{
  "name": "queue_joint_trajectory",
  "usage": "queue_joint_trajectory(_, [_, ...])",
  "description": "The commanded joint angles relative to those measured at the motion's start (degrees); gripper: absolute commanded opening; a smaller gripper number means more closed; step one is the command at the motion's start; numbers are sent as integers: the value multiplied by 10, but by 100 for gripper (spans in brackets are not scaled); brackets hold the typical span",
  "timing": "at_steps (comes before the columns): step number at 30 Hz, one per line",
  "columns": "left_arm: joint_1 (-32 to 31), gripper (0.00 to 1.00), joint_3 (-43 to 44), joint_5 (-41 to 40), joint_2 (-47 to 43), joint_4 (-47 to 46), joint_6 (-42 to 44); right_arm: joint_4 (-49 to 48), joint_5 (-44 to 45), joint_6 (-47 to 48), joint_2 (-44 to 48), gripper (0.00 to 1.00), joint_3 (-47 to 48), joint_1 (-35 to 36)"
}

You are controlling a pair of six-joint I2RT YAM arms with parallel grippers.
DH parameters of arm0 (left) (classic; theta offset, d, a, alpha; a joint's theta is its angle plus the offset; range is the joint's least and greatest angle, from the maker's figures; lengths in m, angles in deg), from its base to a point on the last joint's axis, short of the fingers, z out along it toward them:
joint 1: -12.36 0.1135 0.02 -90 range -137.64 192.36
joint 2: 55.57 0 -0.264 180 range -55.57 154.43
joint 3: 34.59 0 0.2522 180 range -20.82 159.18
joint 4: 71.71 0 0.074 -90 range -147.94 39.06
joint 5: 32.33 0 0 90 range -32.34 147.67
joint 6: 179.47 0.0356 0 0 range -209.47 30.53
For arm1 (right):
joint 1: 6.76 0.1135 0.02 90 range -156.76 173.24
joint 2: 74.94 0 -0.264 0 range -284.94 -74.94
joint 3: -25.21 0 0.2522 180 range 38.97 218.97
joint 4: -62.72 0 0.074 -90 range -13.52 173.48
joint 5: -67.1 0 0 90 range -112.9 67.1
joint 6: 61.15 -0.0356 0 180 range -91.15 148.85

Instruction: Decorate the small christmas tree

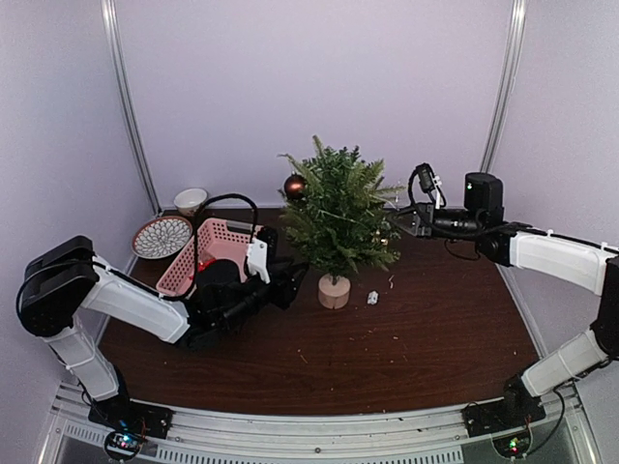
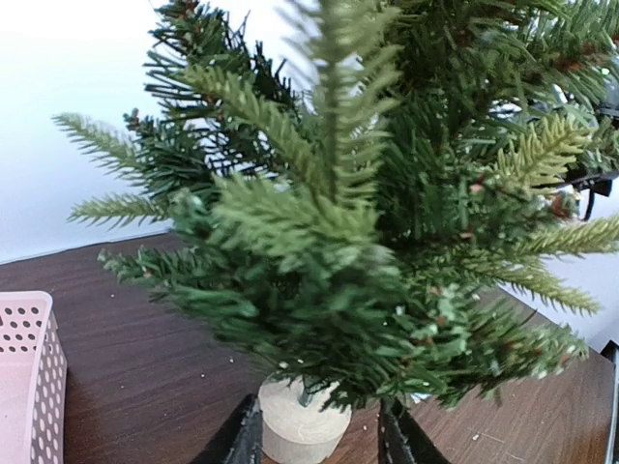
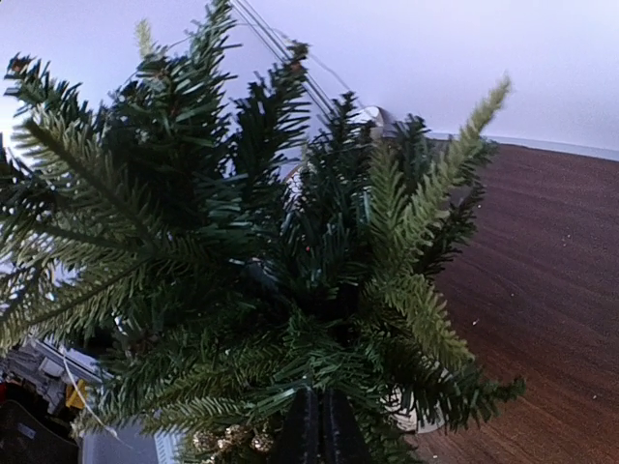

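Dark green and bushy, the small christmas tree (image 1: 338, 217) stands on the brown wooden table (image 1: 435, 329), the left gripper (image 2: 319, 406) spread open just before its pale round stump (image 2: 295, 425), the right gripper (image 3: 319, 396) pinched closed among its right-side branches.

Matt needle tree (image 1: 339, 216) – pale wooden stump (image 1: 334, 291) – dark wood-grain table (image 1: 426, 338).

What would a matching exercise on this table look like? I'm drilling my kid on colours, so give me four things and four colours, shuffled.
Things:
1. basket
2. ball hanging on the branches
3. stump
4. tree

Colours:
a. pale wood
b. dark green
c. pink
d. dark red

Pairs: 1-c, 2-d, 3-a, 4-b.
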Motion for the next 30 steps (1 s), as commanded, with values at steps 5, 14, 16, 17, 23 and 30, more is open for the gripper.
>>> queue_joint_trajectory(5, [17,39,37,-5,-7,35,-6,-6,-1,-12,63,0,-35,11])
queue_joint_trajectory(14, [45,39,91,41,15,73,4,12,26,-24,112,0,-64,29])
queue_joint_trajectory(16, [49,39,102,48,22,75,8,15,32,-26,123,0,-71,31])
queue_joint_trajectory(17, [50,39,108,50,25,78,9,18,34,-26,127,1,-74,33])
queue_joint_trajectory(23, [59,40,125,63,35,89,10,22,38,-28,137,11,-78,39])
queue_joint_trajectory(30, [71,41,132,73,34,102,9,24,39,-25,137,23,-74,45])
